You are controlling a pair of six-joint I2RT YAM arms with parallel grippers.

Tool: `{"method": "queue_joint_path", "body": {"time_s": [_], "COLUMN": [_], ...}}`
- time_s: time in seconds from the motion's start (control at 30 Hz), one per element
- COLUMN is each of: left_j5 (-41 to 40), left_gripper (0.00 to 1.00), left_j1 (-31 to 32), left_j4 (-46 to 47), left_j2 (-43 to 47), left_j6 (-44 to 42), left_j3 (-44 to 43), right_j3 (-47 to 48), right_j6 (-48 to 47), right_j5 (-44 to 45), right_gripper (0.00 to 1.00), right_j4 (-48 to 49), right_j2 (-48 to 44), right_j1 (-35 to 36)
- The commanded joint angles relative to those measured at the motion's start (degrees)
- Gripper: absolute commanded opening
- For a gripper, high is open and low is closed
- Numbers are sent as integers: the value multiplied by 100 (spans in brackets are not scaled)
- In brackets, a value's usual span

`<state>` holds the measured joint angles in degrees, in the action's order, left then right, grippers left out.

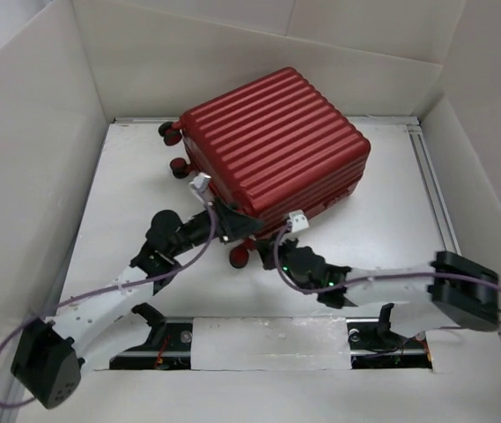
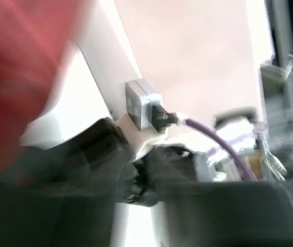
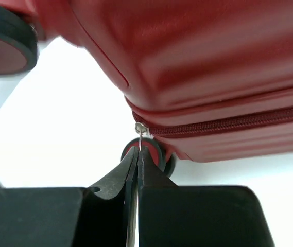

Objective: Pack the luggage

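The luggage (image 1: 276, 141), a red ribbed hard-shell suitcase, lies closed on the white table, its dark wheels (image 1: 170, 133) on the left. My right gripper (image 1: 278, 243) is at its near corner. In the right wrist view it (image 3: 138, 149) is shut on the small silver zipper pull (image 3: 141, 129) at the end of the red zipper (image 3: 228, 123). My left gripper (image 1: 232, 226) is against the suitcase's near-left edge. The left wrist view is blurred, showing red shell (image 2: 17, 67) on the left; its jaws cannot be made out.
White cardboard walls (image 1: 30, 159) enclose the table on the left, back and right. A metal rail (image 1: 435, 194) runs along the right side. A near wheel (image 3: 4, 43) shows close to the right wrist camera. The right arm's silver camera box (image 2: 142, 103) and purple cable (image 2: 223, 144) are close to the left wrist.
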<state>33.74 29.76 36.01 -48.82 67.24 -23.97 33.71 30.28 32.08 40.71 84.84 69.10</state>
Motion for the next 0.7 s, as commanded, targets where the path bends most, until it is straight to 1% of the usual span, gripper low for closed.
{"method": "queue_joint_path", "body": {"time_s": [0.0,0.03,0.07,0.13,0.17,0.2,0.27,0.3,0.33,0.37,0.4,0.43,0.47,0.53,0.57,0.6,0.63,0.67], "left_j5": [-662,-875,-1043,-1290,-1291,-1291,-1544,-1650,-2069,-2386,-2789,-3585,-4141,-5188,-5854,-6009,-5897,-5461], "left_gripper": [44,59,71,89,95,100,100,100,100,100,100,100,100,100,100,100,100,100], "left_j1": [1290,1513,1663,1866,1867,1867,1867,1867,1867,1728,1639,1534,1411,1410,1340,1148,911,552], "left_j4": [101,-75,-294,-375,-497,-568,-787,-1171,-1497,-1874,-2670,-2956,-3246,-3966,-3970,-4040,-4093,-3919], "left_j2": [-740,-865,-945,-945,-893,-797,-386,-226,-77,229,363,477,635,637,584,419,295,163], "left_j6": [-831,-992,-1090,-1213,-1214,-1214,-1441,-1564,-1704,-1888,-2125,-2206,-2285,-2339,-2339,-2339,-2339,-2286], "left_j3": [-895,-1099,-1249,-1540,-1541,-1619,-1682,-1769,-1978,-2120,-2251,-2409,-2481,-2604,-2604,-2683,-2736,-2736], "right_j3": [-452,-645,-725,-892,-963,-1042,-1208,-1262,-1314,-1315,-1315,-1315,-1263,-1122,-1069,-964,-963,-885], "right_j6": [294,294,294,355,356,356,408,408,469,470,470,522,522,523,470,409,408,321], "right_j5": [-500,-448,-448,-396,-395,-447,-640,-641,-641,-641,-641,-589,-588,-588,-588,-728,-807,-895], "right_gripper": [0,0,0,0,0,0,0,0,0,0,0,0,0,0,0,0,0,0], "right_j4": [-702,-966,-1516,-2090,-2293,-2574,-2795,-2857,-2954,-3033,-3112,-3174,-3244,-3306,-3385,-3385,-3385,-3438], "right_j2": [-1475,-1809,-2448,-3075,-3627,-3876,-4263,-4517,-4598,-4599,-4660,-4661,-4661,-4608,-4556,-4555,-4555,-4555], "right_j1": [490,490,490,490,490,490,490,490,490,490,438,438,385,315,184,96,8,-80]}}
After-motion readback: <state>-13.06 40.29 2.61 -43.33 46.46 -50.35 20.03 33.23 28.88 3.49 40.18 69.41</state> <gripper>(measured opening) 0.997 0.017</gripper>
